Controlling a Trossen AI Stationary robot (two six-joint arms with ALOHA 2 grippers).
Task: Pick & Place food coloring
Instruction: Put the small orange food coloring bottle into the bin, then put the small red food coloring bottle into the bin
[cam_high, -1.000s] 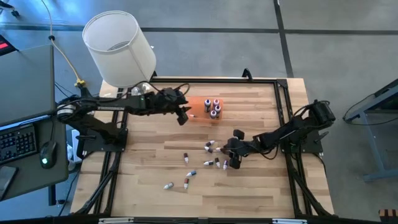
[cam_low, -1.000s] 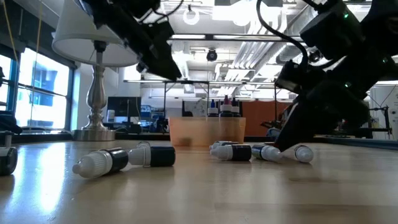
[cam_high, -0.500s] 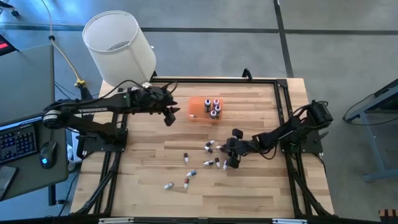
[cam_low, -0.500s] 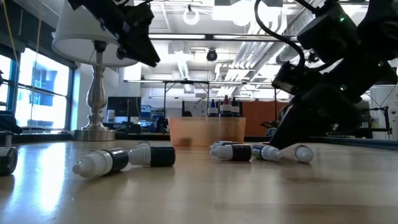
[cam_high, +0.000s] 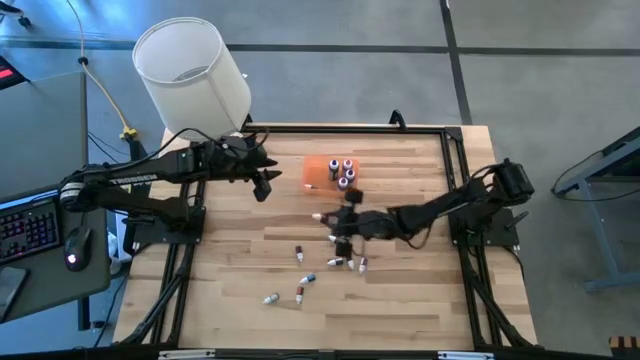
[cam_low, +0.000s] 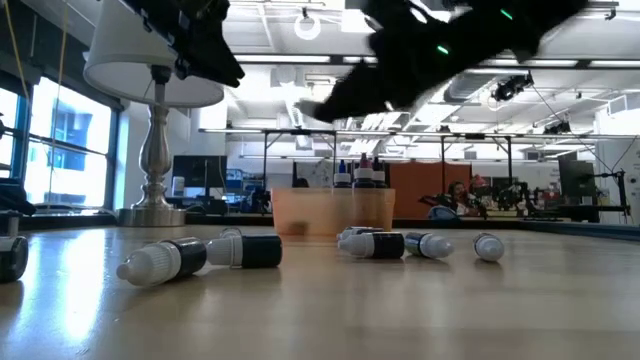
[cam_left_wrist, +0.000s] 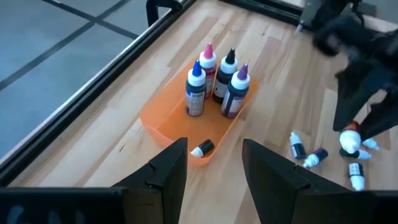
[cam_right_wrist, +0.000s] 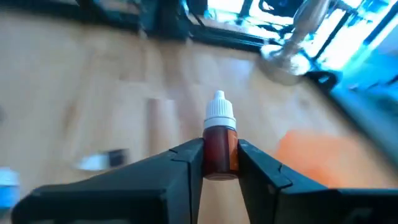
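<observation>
Over the wooden counter the right jaws grip a red bottle mid-carry, tray ahead awaiting a lowered release, while the left jaws hover parted nearby.

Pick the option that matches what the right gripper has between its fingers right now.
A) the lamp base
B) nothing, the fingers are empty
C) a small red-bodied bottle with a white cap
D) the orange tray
C: in the right wrist view the right gripper is closed on a red-bodied food coloring bottle, its white cap sticking out past the fingers.
</observation>
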